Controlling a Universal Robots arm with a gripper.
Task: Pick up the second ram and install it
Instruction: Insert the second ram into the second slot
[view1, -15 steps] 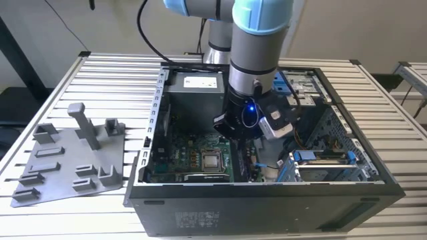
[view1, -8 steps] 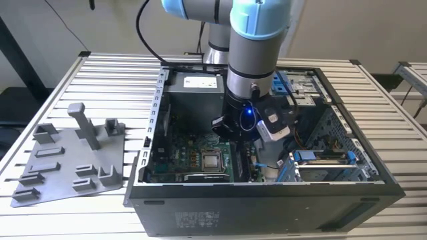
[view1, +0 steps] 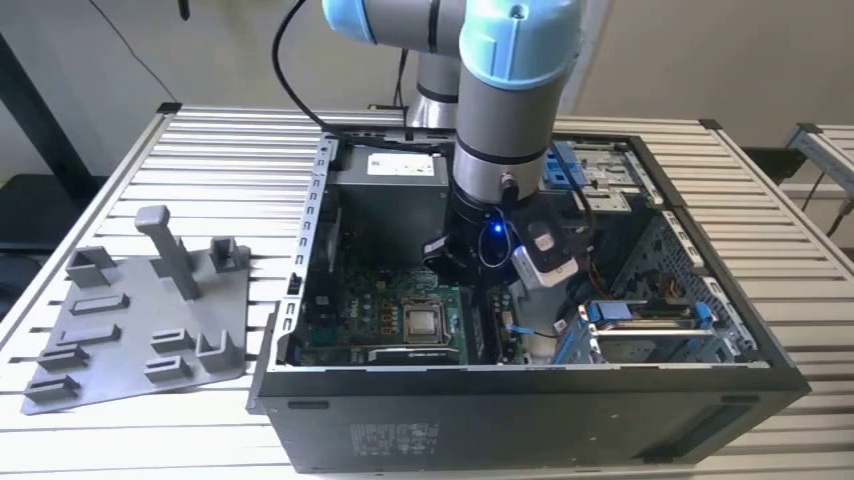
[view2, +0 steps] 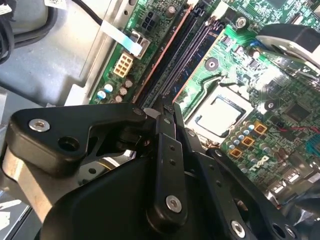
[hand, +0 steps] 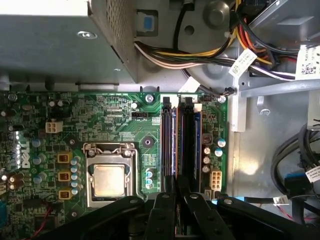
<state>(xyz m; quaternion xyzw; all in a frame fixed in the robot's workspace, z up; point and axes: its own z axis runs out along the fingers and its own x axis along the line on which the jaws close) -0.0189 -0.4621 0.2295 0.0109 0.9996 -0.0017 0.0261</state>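
Right up against the lens in both wrist views: black gripper (hand: 176, 186) (view2: 167, 107), fingers pinched together on the near end of the second ram (hand: 176, 140) (view2: 167, 55). Thin stick standing on edge in 1 of the dark memory slots (hand: 189, 142), running lengthwise away from the fingertips. Can't tell whether fully seated.

Then by size, in the exterior view:
- Slatted metal table (view1: 227, 150) under everything.
- Open black computer case (view1: 534, 410) filling the middle and lower right of the frame.
- Grey-and-light-blue arm (view1: 514, 100) dropping in from the top centre, straight down into the case.
- Grey fixture plate (view1: 134, 330) with upright posts at the exterior view's left, lower left of the frame, just beside the case.
- Green motherboard (view1: 387, 310) on the case floor, left of the arm.
- Silver processor (view1: 424, 322) (hand: 109, 180) in its socket, just beside the memory slots.
- Little white power connector (hand: 216, 178) on the other side of the slots.
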